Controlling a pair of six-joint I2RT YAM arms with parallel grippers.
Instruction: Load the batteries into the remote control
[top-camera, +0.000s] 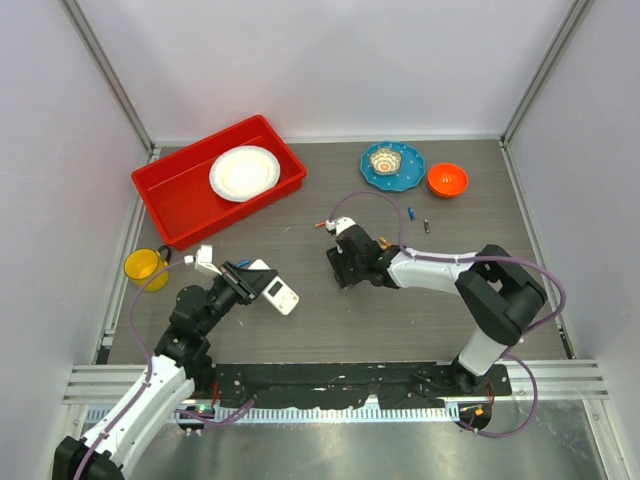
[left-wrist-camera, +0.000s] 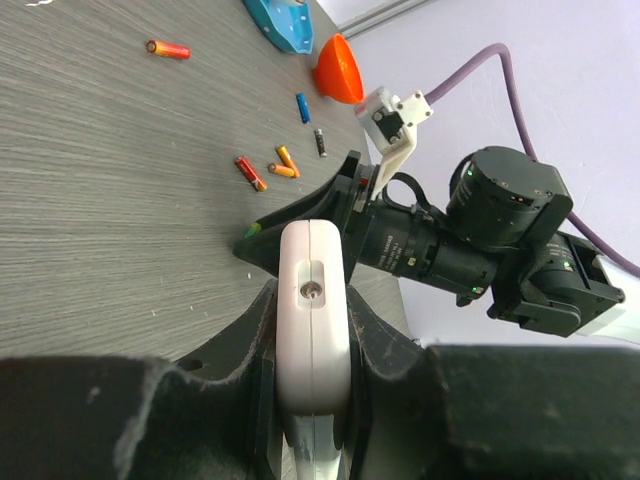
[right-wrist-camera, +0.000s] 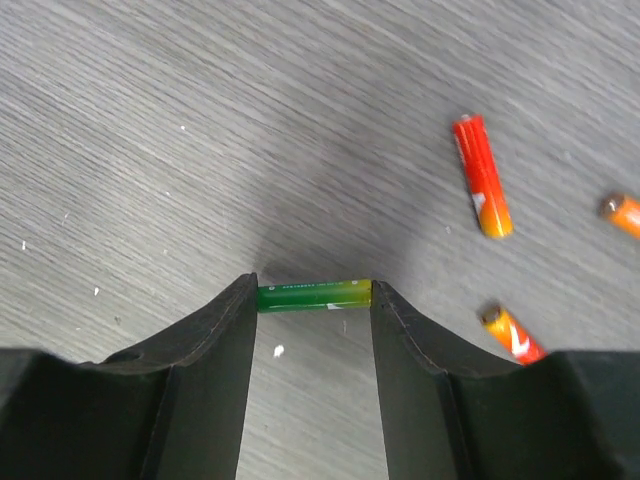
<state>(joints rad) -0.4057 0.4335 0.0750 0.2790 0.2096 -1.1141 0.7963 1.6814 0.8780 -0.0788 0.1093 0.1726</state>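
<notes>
My left gripper (top-camera: 250, 278) is shut on the remote control (top-camera: 278, 293), a white handset held on edge well above the table at the near left; in the left wrist view its white end (left-wrist-camera: 312, 320) is clamped between both fingers. My right gripper (top-camera: 340, 268) is low over the middle of the table. Its fingertips touch the two ends of a green battery (right-wrist-camera: 314, 295) lying flat on the table. Red-orange batteries (right-wrist-camera: 481, 175) (right-wrist-camera: 512, 333) lie loose to the right of it. A blue battery (top-camera: 411, 212) and a dark one (top-camera: 427, 225) lie farther back.
A large red tray (top-camera: 175, 190) holding a white plate (top-camera: 244, 172) stands at the back left. A blue plate with a small bowl (top-camera: 392, 165) and an orange bowl (top-camera: 447, 179) sit at the back right. A yellow cup (top-camera: 143, 265) is beside the left arm.
</notes>
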